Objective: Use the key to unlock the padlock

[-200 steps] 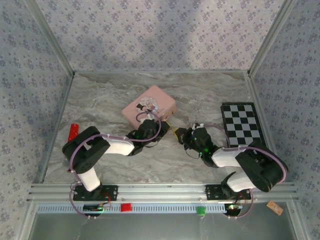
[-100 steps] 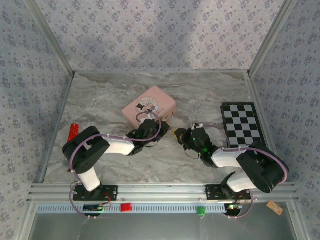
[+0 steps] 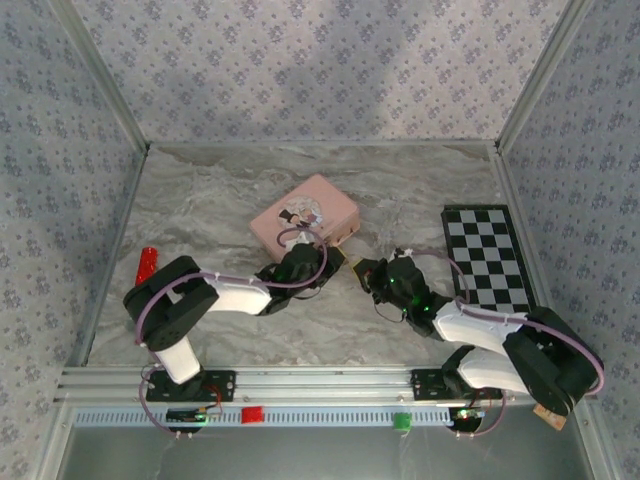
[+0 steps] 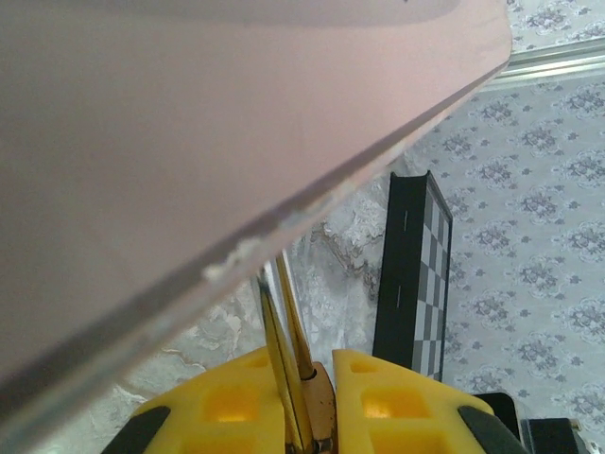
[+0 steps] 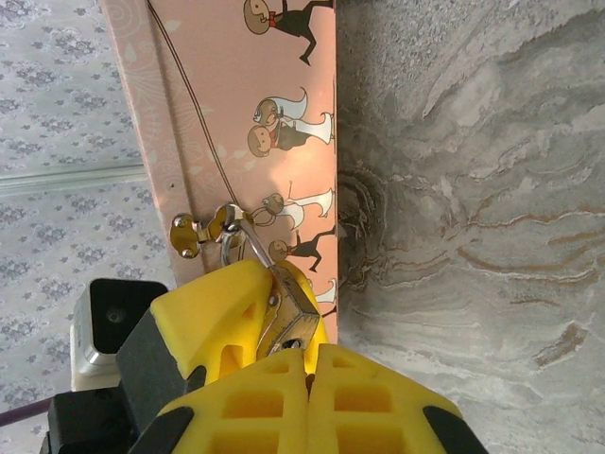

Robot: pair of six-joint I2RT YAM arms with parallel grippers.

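The small brass padlock (image 5: 295,317) hangs by its thin shackle (image 5: 248,241) from the gold hasp (image 5: 203,230) on the side of the pink cartoon-printed tin (image 3: 305,215). My left gripper (image 3: 318,262) is shut on the padlock (image 4: 326,407), whose shackle (image 4: 284,322) runs up under the tin (image 4: 189,142). One of the left gripper's yellow fingers (image 5: 213,307) shows beside the lock. My right gripper (image 5: 310,355) is shut, with its tips right at the lock's keyhole end. The key is hidden between its pads. In the top view the lock (image 3: 352,265) sits between both grippers.
A black-and-white checkerboard (image 3: 487,255) lies at the right, close to the right arm. A small red object (image 3: 147,262) lies near the left wall. Patterned walls enclose the marble table (image 3: 220,200) on three sides.
The tin has turned and shifted a little to the right and away. Both grippers moved slightly right with the lock, and the right arm's elbow swung out to the right.
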